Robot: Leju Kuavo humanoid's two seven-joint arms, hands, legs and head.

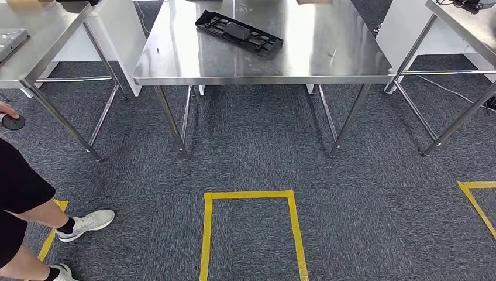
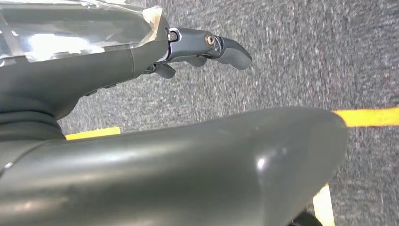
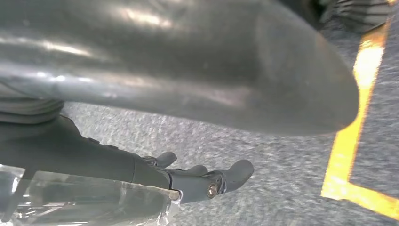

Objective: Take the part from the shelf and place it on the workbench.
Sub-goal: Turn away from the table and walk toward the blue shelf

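Part is on the workbench; both of your hands hang over the carpet holding nothing.

Head view: the black part [image 1: 238, 33] lies flat on the steel workbench [image 1: 175, 61], toward its far side and turned at an angle to the near edge. You've got steel tables on both sides, left table [image 1: 41, 35] and right table [image 1: 462, 17]. Yellow floor tape [image 1: 206, 234] marks a box on the grey carpet in front of the bench. A person [image 1: 23, 205] stands at the lower left, their hand on a round black disc [image 1: 13, 122].
Left wrist view: your left hand [image 2: 202, 49] is empty, fingers loosely extended above the carpet.
Right wrist view: your right hand [image 3: 207, 176] is likewise empty, fingers slack and apart; tape runs nearby.
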